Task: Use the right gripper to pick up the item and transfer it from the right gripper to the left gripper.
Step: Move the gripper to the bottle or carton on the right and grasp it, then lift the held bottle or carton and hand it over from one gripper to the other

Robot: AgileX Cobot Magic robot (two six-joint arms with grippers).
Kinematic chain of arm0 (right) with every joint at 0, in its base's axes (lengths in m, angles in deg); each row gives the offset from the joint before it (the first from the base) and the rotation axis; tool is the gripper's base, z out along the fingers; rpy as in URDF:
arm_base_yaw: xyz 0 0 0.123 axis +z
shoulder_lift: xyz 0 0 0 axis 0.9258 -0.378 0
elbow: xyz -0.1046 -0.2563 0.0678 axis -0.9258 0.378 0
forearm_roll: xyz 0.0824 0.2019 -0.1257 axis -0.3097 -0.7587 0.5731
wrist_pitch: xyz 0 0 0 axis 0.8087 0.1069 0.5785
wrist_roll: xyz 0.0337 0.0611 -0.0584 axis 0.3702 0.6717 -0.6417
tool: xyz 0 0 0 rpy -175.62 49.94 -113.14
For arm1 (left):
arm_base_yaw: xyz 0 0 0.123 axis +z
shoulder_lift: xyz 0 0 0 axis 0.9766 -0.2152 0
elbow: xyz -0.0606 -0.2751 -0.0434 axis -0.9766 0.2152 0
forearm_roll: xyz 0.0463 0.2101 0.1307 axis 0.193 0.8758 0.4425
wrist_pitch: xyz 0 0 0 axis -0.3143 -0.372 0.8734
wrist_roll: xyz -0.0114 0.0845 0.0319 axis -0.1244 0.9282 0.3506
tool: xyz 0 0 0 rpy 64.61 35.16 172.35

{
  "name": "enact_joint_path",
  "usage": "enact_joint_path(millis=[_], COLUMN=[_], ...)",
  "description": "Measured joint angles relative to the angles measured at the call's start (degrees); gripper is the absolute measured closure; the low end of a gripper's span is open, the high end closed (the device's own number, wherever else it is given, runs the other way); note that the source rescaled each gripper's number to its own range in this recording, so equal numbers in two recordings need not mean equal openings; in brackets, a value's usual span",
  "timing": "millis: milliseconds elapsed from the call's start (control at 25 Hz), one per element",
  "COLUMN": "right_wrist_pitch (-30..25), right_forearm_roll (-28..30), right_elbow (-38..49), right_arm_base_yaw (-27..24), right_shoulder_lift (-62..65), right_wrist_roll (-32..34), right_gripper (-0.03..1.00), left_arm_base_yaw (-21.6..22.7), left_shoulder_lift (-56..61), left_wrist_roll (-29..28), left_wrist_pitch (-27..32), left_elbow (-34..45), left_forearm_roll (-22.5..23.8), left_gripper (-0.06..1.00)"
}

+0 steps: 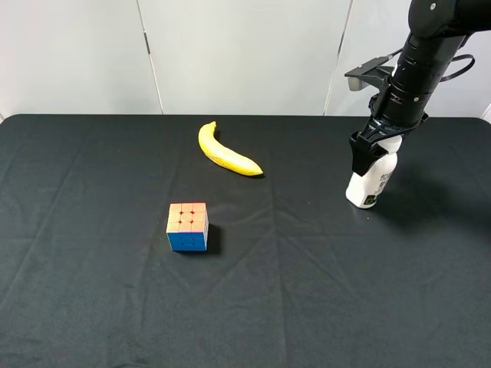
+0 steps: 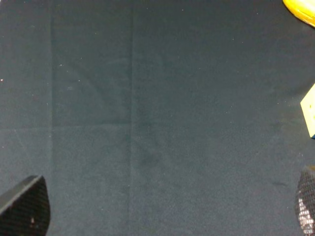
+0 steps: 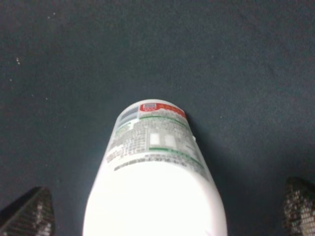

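Note:
The item, a small white bottle [image 1: 371, 184] with a green and black label, stands upright on the black tablecloth at the right. My right gripper [image 1: 371, 147] comes down from above, its jaws on either side of the bottle's upper part. In the right wrist view the bottle [image 3: 152, 172] sits between the two fingertips [image 3: 29, 214], which stand wide apart, so the right gripper [image 3: 165, 211] is open. My left gripper [image 2: 165, 211] shows only in the left wrist view, open and empty above bare cloth; the exterior view does not show it.
A yellow banana [image 1: 226, 156] lies at the back centre. A multicoloured puzzle cube [image 1: 188, 227] sits left of centre. Edges of the banana [image 2: 301, 11] and cube [image 2: 310, 112] show in the left wrist view. The black tablecloth [image 1: 307, 291] covers the table.

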Motion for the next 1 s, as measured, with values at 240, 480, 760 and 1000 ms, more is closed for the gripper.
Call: enact_joint_path(millis=[240,480,760,1000], right_wrist_pitch=[-0.5,-0.8,-0.8,-1.1], right_forearm_roll=[1.0,1.6,1.7,1.7], right_elbow=[0.0,0.0,0.0,0.0], right_arm_base_yaw=[0.0,0.0,0.0,0.0], right_shoulder_lift=[0.0,0.0,0.0,0.6], right_wrist_roll=[0.0,-0.4,-0.4,-0.3], right_gripper=[0.25,0.91,0.91,0.91], left_arm_base_yaw=[0.0,0.0,0.0,0.0], left_shoulder_lift=[0.0,0.0,0.0,0.0], left_wrist_roll=[0.0,0.0,0.0,0.0], left_wrist_pitch=[0.0,0.0,0.0,0.0], left_elbow=[0.0,0.0,0.0,0.0], left_forearm_roll=[0.0,0.0,0.0,0.0], left_gripper=[-0.06,-0.06,-0.06,-0.06])
